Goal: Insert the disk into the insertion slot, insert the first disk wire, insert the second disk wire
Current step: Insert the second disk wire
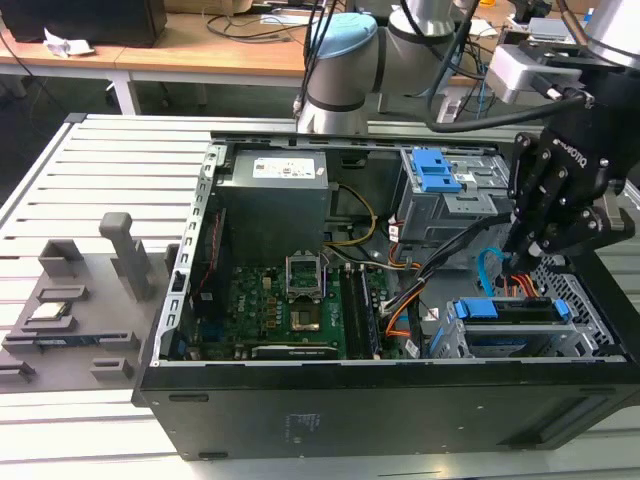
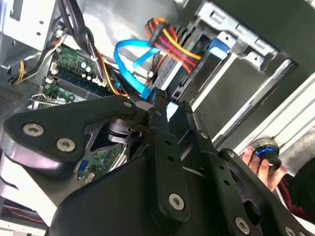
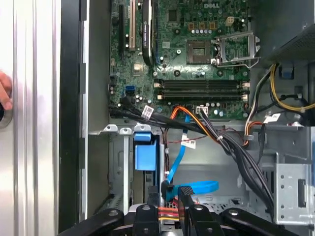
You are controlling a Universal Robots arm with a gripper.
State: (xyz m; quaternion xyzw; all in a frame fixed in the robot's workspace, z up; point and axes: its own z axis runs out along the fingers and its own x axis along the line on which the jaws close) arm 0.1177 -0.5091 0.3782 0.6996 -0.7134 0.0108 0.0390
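Even, bright room light; case interior (image 1: 300, 260) shadowed (glare on metal), near gripper (image 2: 162, 162) blurred

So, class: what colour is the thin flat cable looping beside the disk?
Bright blue. The thin flat cable shows best in the second wrist view, curving beside the disk.

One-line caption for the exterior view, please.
Gripper lowered at the wires behind the disk, already seated in the insertion slot of an open computer case.

Blue-framed disk (image 1: 505, 312) sits inside silver insertion slot (image 1: 455, 345).
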